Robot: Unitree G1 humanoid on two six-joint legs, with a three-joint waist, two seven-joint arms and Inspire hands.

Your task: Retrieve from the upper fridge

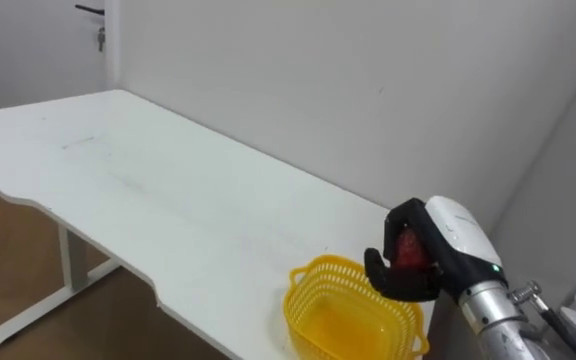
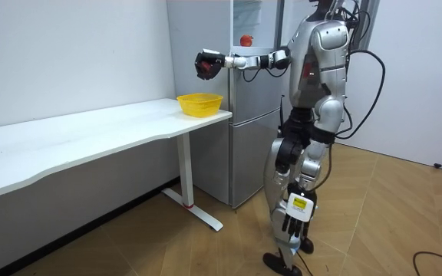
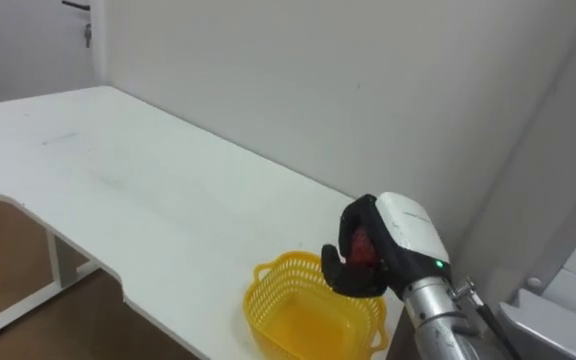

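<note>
My right hand (image 1: 420,274) is shut on a small red fruit (image 1: 406,250), which shows between the dark curled fingers. It hovers just above the far right rim of a yellow plastic basket (image 1: 346,312) near the right end of the white table (image 1: 168,190). In the room view the right arm reaches from the fridge side out over the basket (image 2: 199,103). The left hand (image 2: 287,225) hangs low beside my leg with relaxed fingers. The basket holds nothing that I can see.
I stand in front of a grey fridge next to the table's end; its upper compartment is open and holds another red item (image 2: 245,40). A white wall runs behind the table. The floor is wooden.
</note>
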